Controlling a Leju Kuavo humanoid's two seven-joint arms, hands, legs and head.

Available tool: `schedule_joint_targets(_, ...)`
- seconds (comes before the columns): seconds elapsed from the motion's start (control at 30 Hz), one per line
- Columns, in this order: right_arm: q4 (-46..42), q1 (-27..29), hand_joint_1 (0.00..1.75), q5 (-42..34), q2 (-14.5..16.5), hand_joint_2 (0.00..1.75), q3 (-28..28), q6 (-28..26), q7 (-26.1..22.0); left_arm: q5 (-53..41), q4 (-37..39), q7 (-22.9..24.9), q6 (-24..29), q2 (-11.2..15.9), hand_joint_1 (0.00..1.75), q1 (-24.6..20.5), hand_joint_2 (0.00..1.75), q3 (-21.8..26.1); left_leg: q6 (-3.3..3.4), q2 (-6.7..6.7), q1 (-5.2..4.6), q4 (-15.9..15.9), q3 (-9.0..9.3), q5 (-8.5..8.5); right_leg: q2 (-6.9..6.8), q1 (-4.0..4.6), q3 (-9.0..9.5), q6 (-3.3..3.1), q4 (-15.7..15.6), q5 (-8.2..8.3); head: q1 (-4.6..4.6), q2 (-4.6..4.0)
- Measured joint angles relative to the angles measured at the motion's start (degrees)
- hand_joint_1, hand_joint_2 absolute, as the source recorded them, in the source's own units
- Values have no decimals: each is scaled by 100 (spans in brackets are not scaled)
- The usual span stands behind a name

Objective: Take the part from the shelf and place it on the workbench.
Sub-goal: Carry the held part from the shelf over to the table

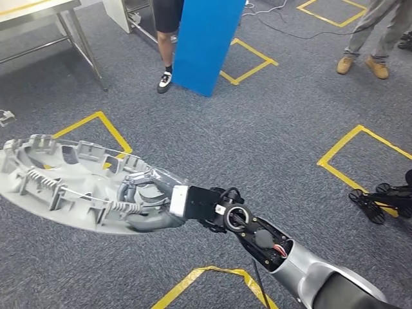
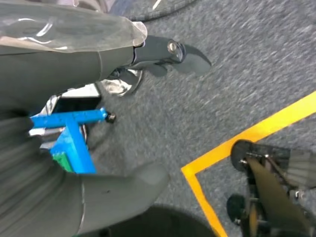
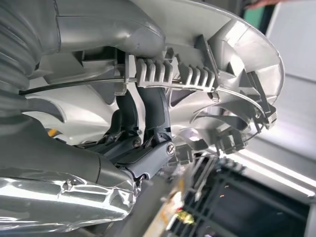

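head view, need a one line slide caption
Right hand holds the grey ribbed part over taped carpet, with people's legs nearby.

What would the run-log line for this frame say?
stage: carrying | right hand: grips part | left hand: holds nothing, fingers apart | part: over floor, workbench not reached

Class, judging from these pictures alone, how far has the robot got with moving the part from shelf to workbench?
Done: the grey part is off the shelf, gripped by the right hand. In hand: it hangs over the carpet, so it is being carried. Left: setting it on the workbench. The left hand holds nothing.
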Motion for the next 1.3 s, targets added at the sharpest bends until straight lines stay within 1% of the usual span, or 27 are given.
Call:
schedule_joint_targets(0.03, -1, 1, 175, 0, 0, 175, 0, 1, 0, -1, -1, 0, -1, -9, 0, -7, 175, 0, -16, 194, -6, 379, -183, -192, -81, 11, 6, -15, -11, 4, -47, 0)
schedule_joint_targets(0.07, -1, 3, 175, 0, 0, 175, 0, 1, -2, -1, -1, 0, -1, -10, 0, -14, 175, 0, -34, 300, -1, 813, -394, -382, -166, 18, 4, -26, -11, 2, -89, 0)
schedule_joint_targets(0.1, -1, 10, 175, 0, 0, 175, 0, 1, -3, -1, -1, 0, -1, -9, 0, -18, 175, 0, -53, 346, 5, 1170, -569, -503, -252, 23, 0, -29, -8, -3, -109, 0)
schedule_joint_targets(0.13, -1, 15, 175, 0, 0, 175, 0, 1, -2, -1, -1, 0, 0, -7, 0, -18, 175, 0, -68, 366, 12, 1345, -653, -524, -337, 24, 0, -29, -4, -11, -118, 0)
schedule_joint_targets(0.17, -1, 18, 175, 0, 0, 175, 0, 1, -1, -1, -1, 0, 0, -4, 0, -15, 175, 0, -78, 385, 19, 1266, -607, -432, -411, 24, 2, -26, 1, -20, -127, 0)
schedule_joint_targets(0.2, -1, 20, 175, 0, 0, 175, -1, 1, 1, -1, -1, 0, 1, 1, 0, -10, 175, 0, -80, 422, 26, 949, -437, -255, -477, 22, 9, -14, 6, -32, -136, 0)
schedule_joint_targets(0.27, -3, 18, 175, 0, 0, 175, 0, 1, 1, -1, -1, 0, 1, 8, 0, -14, 175, 0, -58, 657, 11, 64, 42, 91, -589, 45, 22, 31, 30, -69, -163, 0)
schedule_joint_targets(0.33, -8, 15, 175, 0, 0, 175, -1, 1, 3, -3, -1, 0, 2, 8, 0, -31, 175, 0, 5, 787, -20, -387, 269, 207, -685, 85, 32, 86, 53, -108, -149, 0)
schedule_joint_targets(0.43, -13, 13, 175, 0, 0, 175, -1, 1, 5, -14, -1, -1, 2, 8, 0, -29, 175, 0, 103, 602, -32, -394, 249, 194, -827, 88, 68, 164, 64, -158, -104, 0)
schedule_joint_targets(0.47, -14, 12, 175, 1, -1, 175, -2, 0, 6, -19, -1, -2, 1, 4, 0, -24, 175, 0, 131, 541, -24, -399, 253, 197, -808, 72, 62, 195, 120, -220, -98, 0)
schedule_joint_targets(0.53, -17, 9, 175, 1, -3, 175, -3, 0, 6, -33, -1, -3, 1, -2, 0, -19, 175, 0, 180, 425, -6, -411, 263, 208, -575, 43, -133, 250, 613, -535, -58, 0)
schedule_joint_targets(0.6, -20, 12, 175, 1, -8, 175, -5, 3, 7, -40, -1, -2, 2, -2, 0, -17, 175, 0, 203, 301, -13, -408, 260, 211, -306, 35, -531, 268, 1469, -910, 7, 0)
schedule_joint_targets(0.63, -20, 15, 175, 1, -11, 175, -5, 8, 11, -37, -1, -3, 1, -1, 0, -18, 175, 0, 209, 228, -22, -405, 260, 211, -248, 35, -683, 260, 1757, -970, 30, 0)
schedule_joint_targets(0.67, -16, 17, 175, 1, -15, 175, -4, 18, 16, -30, -1, -3, 0, 1, 0, -20, 175, 0, 211, 144, -31, -402, 264, 209, -214, 37, -735, 242, 1816, -899, 42, 0)
schedule_joint_targets(0.7, -10, 18, 175, 0, -18, 175, -3, 31, 21, -20, -1, -2, -3, 1, 0, -23, 175, 0, 211, 54, -40, -399, 271, 208, -176, 41, -677, 211, 1629, -716, 49, 0)
schedule_joint_targets(0.77, 10, 10, 175, -3, -20, 175, 4, 74, 22, -2, -1, 3, -13, -3, 0, -31, 175, 0, 206, -108, -53, -389, 278, 205, 39, 46, -365, 121, 840, -256, 57, 0)
schedule_joint_targets(0.8, 22, -2, 175, -10, -20, 175, 13, 92, 16, 2, -1, 8, -20, -3, 0, -36, 175, 0, 194, -176, -50, -380, 264, 207, 155, 47, -229, 87, 498, -120, 47, 0)
schedule_joint_targets(0.87, 55, -30, 175, -55, -20, 175, 36, 119, -9, -4, -1, 16, -32, 1, 0, -37, 175, 0, 143, -285, -22, -375, 214, 225, 268, 62, -118, 45, 210, -78, 49, 0)
schedule_joint_targets(0.93, 75, -45, 175, -147, -16, 175, 49, 140, -23, -24, 0, 14, -37, 23, 0, -16, 175, -1, 76, -336, -5, -382, 184, 236, 163, 51, -85, 16, 138, -65, 81, 0)
schedule_joint_targets(1.0, 89, -45, 175, -211, -10, 175, 54, 148, -9, -45, 2, 8, -44, 43, 0, -5, 175, -2, 23, -92, -28, -129, 67, 64, 63, 16, -40, -30, 68, -31, 23, 0)
schedule_joint_targets(1.07, 112, -28, 175, -218, -8, 175, 59, 122, 9, -69, 2, 12, -51, 48, 0, -26, 175, -3, -21, 242, -28, 609, -280, -312, -32, 20, -24, -55, 47, -20, -73, 0)
schedule_joint_targets(1.1, 127, -10, 175, -221, -8, 175, 60, 103, 14, -82, 2, 19, -51, 48, 0, -37, 175, -4, -43, 318, -18, 1013, -475, -471, -80, 25, -25, -58, 48, -22, -101, 0)
schedule_joint_targets(1.13, 143, 14, 175, -225, -9, 175, 60, 87, 19, -92, 2, 28, -52, 49, 0, -41, 175, -6, -59, 354, -11, 1278, -602, -540, -121, 29, -26, -58, 48, -24, -112, 0)
schedule_joint_targets(1.17, 156, 38, 175, -229, -9, 175, 59, 78, 21, -97, 2, 39, -54, 52, 0, -39, 175, -8, -68, 370, -5, 1319, -619, -500, -152, 29, -25, -55, 49, -27, -120, 0)
schedule_joint_targets(1.2, 166, 57, 175, -233, -9, 175, 58, 74, 23, -100, 2, 52, -56, 57, 0, -35, 175, -10, -68, 378, 0, 1109, -506, -357, -172, 28, -24, -50, 52, -31, -129, 0)
schedule_joint_targets(1.27, 171, 76, 175, -234, -9, 175, 58, 78, 25, -103, 3, 73, -60, 75, 0, -34, 175, -15, -42, 397, 0, 251, -51, 12, -190, 37, -23, -23, 66, -48, -145, 0)
schedule_joint_targets(1.3, 175, 78, 175, -234, -9, 175, 58, 81, 25, -106, 3, 80, -61, 83, 0, -39, 175, -19, -12, 402, -10, -112, 137, 131, -193, 49, -28, -3, 78, -58, -148, 0)
